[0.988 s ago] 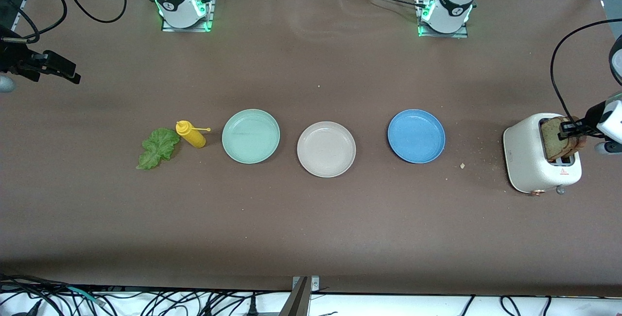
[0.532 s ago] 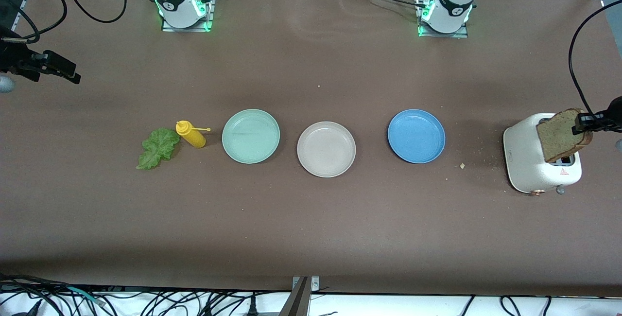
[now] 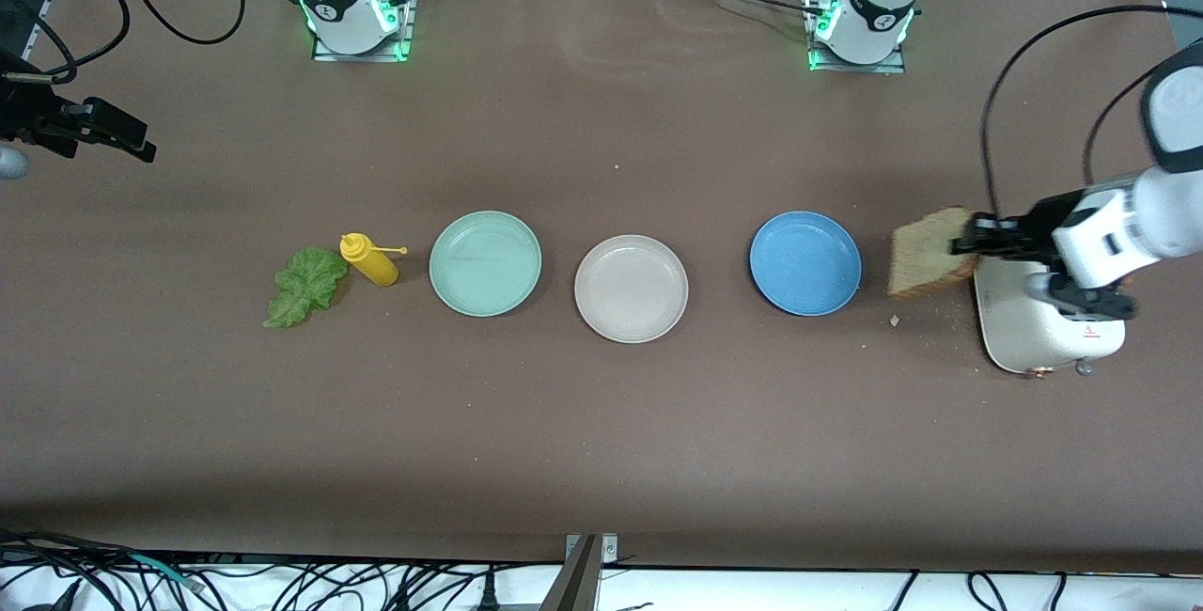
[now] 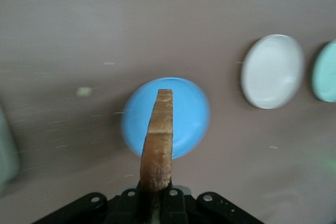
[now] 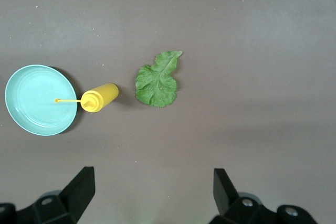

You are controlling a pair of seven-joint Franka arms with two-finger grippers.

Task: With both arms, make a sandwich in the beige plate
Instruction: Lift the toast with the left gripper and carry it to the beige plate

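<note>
The left tool (image 3: pixel 968 240), clamped on a bread slice (image 3: pixel 926 252) near the tabletop's left-arm end, must next reach the beige plate (image 3: pixel 631 289); the right tool (image 5: pixel 152 192) waits open above the lettuce (image 5: pixel 157 78).

Beige plate (image 3: pixel 631 289) — bare; bread slice (image 3: pixel 926 252) aloft

My left gripper (image 3: pixel 960 242), at the frame's middle right, hangs in the air with jaws clamped on a bread slice (image 3: pixel 926 252). My right gripper (image 5: pixel 152 192) waits at the upper left edge, jaws spread wide.
</note>
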